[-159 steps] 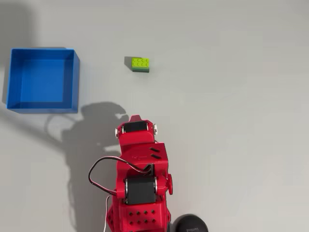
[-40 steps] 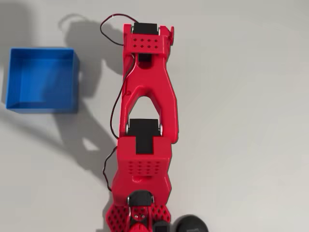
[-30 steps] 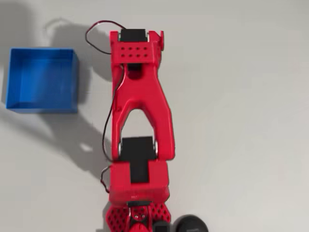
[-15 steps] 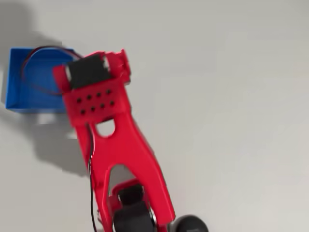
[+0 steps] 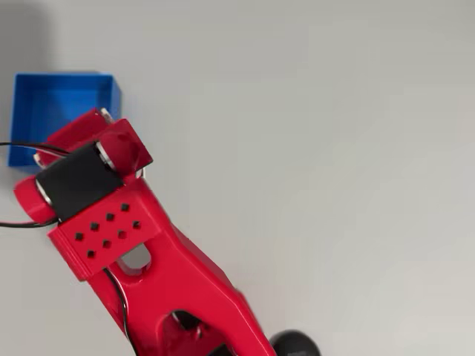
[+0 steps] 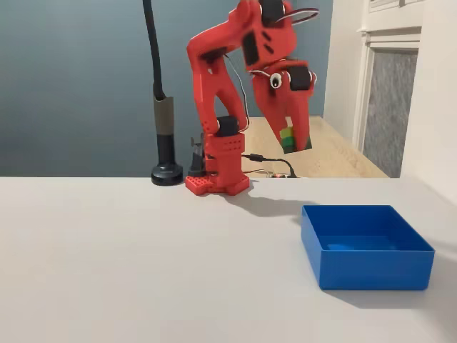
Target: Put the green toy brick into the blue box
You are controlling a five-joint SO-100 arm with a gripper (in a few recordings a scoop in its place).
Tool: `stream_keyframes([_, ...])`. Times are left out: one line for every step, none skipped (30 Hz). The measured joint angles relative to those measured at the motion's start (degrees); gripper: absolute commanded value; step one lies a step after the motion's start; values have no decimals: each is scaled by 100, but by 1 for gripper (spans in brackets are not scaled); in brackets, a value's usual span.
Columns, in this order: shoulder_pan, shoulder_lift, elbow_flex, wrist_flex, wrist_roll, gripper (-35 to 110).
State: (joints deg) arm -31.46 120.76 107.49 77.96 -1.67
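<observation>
My claw [image 6: 291, 139] hangs in the upper middle of the fixed view, pointing down, high above the table. Its fingers are clamped on the green toy brick [image 6: 286, 138]; the lime layer and the darker green layer show between the red fingers, near their tips. The brick is off the table, in the air, up and to the left of the blue box [image 6: 366, 246] as that view frames it. I cannot tell from that view whether it is over the box's opening or still behind it.

In the overhead view my red arm [image 5: 141, 259] runs from the bottom middle of the frame up to the left. My wrist end with its black motor block [image 5: 76, 180] covers the lower right corner of the blue box [image 5: 56, 100], which sits in the upper left of the frame. The brick is hidden under my wrist there.

The box stands open-topped on the pale grey table [image 6: 143, 271], at the lower right of the fixed view. Its visible floor is bare.

My base [image 6: 218, 182] stands at the far edge of the table, centre of the fixed view. Just left of it is a black stand [image 6: 166, 174] with a post rising out of the frame.
</observation>
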Motion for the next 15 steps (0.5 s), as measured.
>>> stream_keyframes([-9,0,0,-88,-35,0])
stream_keyframes([-18,0,0,-185,-79,0])
stream_keyframes([-18,0,0,-299,-97,0])
stream_keyframes([-18,0,0,-431,-105,0])
stream_keyframes([-18,0,9,-545,-132,0])
stream_keyframes([-35,0,97,-659,-167,0])
stream_keyframes([-62,0,176,-756,-193,0])
stream_keyframes([-97,-35,246,-826,-193,0])
stream_keyframes([-123,-114,272,-861,-149,0])
stream_keyframes([-132,-246,272,-888,-97,0])
stream_keyframes([-132,-413,272,-914,-53,0])
stream_keyframes([-114,-589,272,-923,-9,0])
stream_keyframes([-79,-782,272,-932,35,0])
stream_keyframes([-44,-976,237,-932,88,0])
stream_keyframes([-35,-1160,185,-932,114,0])
